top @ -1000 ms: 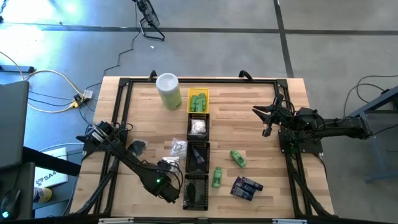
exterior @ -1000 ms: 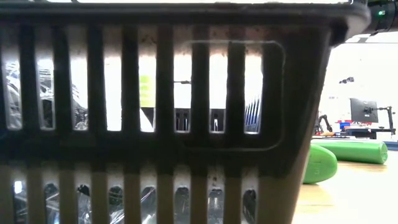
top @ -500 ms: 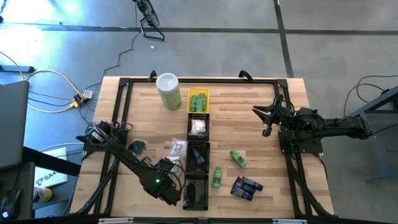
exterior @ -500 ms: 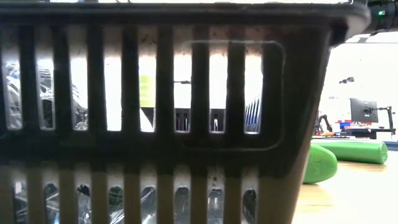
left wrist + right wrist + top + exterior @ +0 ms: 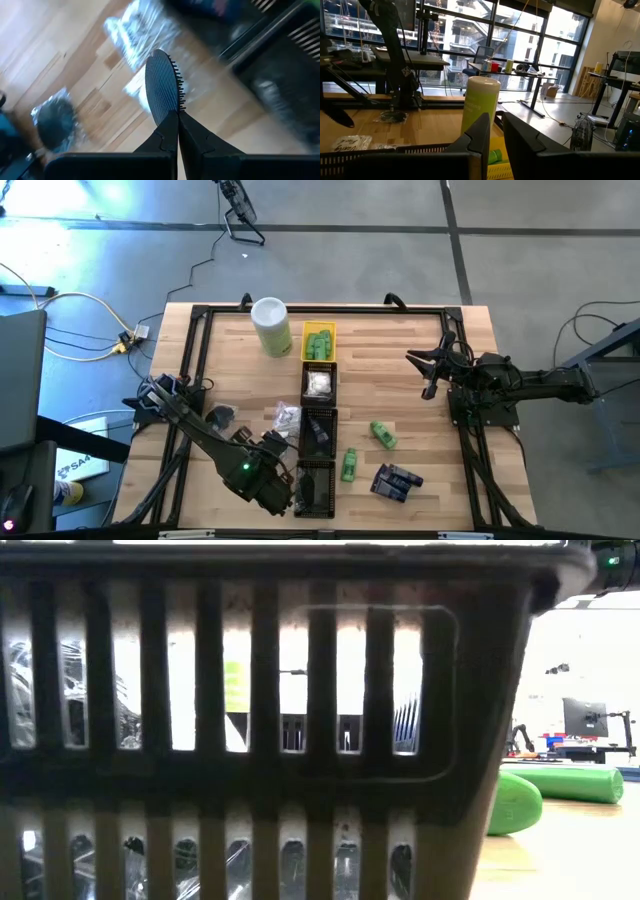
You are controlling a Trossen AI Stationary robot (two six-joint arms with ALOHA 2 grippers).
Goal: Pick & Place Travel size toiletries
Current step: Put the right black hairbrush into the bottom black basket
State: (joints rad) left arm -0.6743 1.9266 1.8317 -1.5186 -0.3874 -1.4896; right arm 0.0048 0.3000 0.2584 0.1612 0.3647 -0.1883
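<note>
My left gripper [image 5: 272, 446] hangs over the near left of the table, beside the column of trays, shut on a black round puck [image 5: 162, 85] with short bristles along one face. Below it, white clear-wrapped pieces [image 5: 285, 417] and a wrapped black puck [image 5: 221, 417] lie flat on the wood. Two green bottles [image 5: 382, 434] [image 5: 348, 464] and dark blue packets [image 5: 395, 481] lie on their sides right of the trays. My right gripper [image 5: 428, 370] waits at the right, held level above the table, a narrow gap between its fingers [image 5: 496, 131] and nothing in it. My left gripper pinches the black puck by its rim [image 5: 172, 113] between its two fingertips. The fingers slant steeply down from above. The puck stands edge-on past the fingertips, lifted clear of the table.
A column of trays runs down the table's middle: a yellow one [image 5: 318, 343] holding green bottles, then three black ones [image 5: 319, 427]. A tall pale-green canister [image 5: 271, 327] stands at the far left. The slatted wall of a black tray [image 5: 250, 740] fills the low view.
My left gripper has risen and tipped somewhat toward level, staying shut. Its wrist has drawn a little toward the table's left edge.
</note>
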